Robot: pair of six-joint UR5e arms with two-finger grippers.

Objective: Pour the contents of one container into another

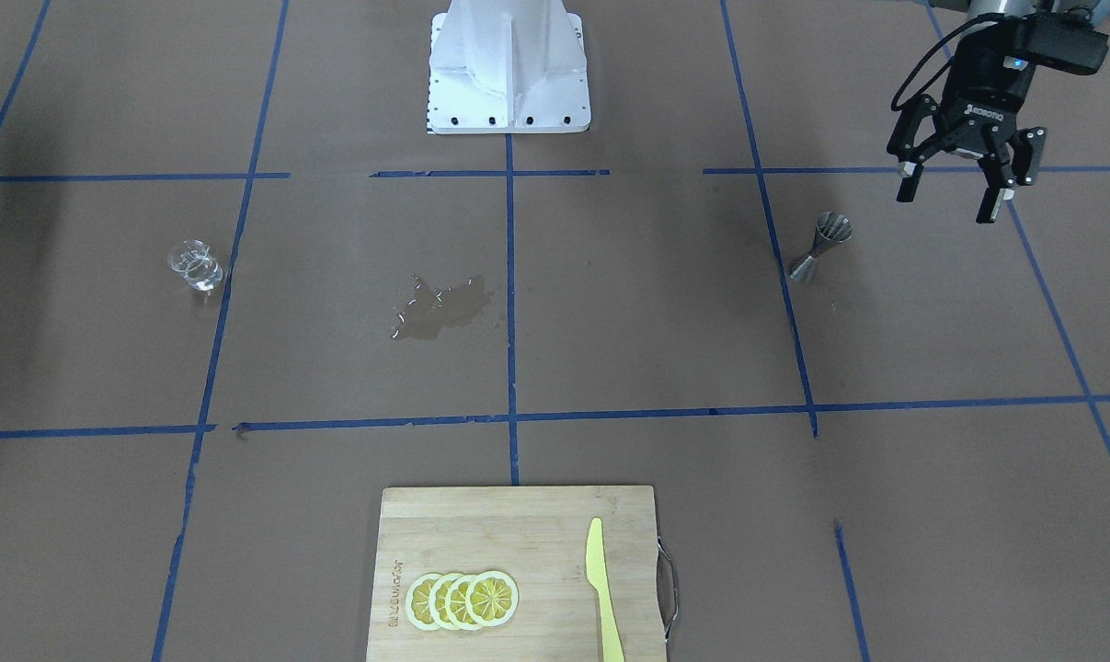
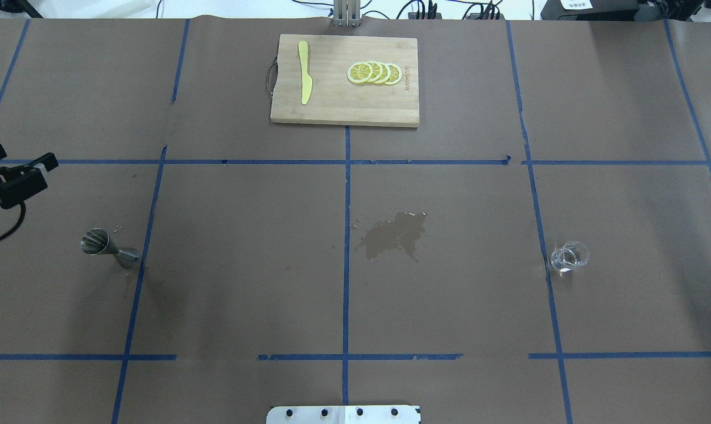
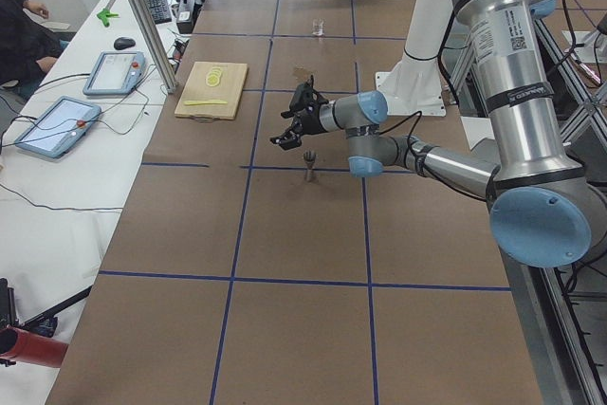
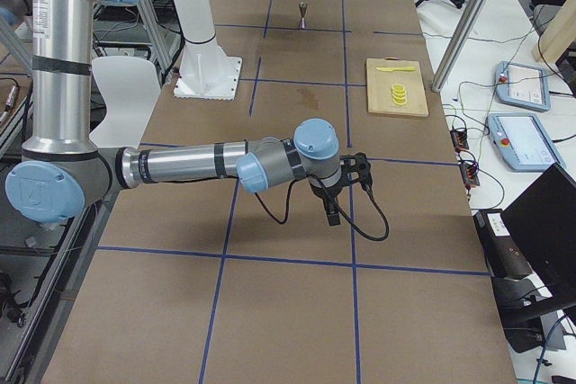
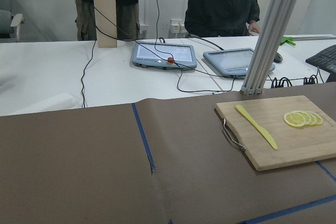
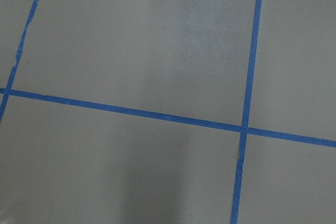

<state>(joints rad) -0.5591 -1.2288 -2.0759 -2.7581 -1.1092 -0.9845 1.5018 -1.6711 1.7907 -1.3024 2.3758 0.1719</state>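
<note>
The left hand [image 1: 948,204] hangs in the air above the tabletop [image 1: 665,303]. Its two fingers [image 1: 906,187] are spread apart and nothing is between them. It is near the steel jigger [image 1: 821,246] but does not touch it. It is higher than the jigger and more toward the robot's left end of the tabletop.

The jigger stands upright on one cone, with the other cone open upward, just beside a blue tape line [image 1: 780,248]. The glass beaker [image 1: 194,265] stands well apart from the jigger, on the robot's right half of the tabletop, also just beside a tape line. Between the two containers, close to the middle tape line, a dark wet stain [image 1: 440,311] lies on the brown paper.

The right hand [image 4: 331,207] shows only in the right side view. It points downward, well above the tabletop, close to a crossing of tape lines. I cannot tell whether its fingers are spread or pressed together. Its own wrist camera shows only brown paper and tape.

At the edge far from the robot lies a bamboo cutting board [image 1: 481,533]. On it there are overlapping lemon slices [image 1: 463,599] and a yellow knife [image 1: 603,588] — the knife lies beside the slices, apart from them.
</note>
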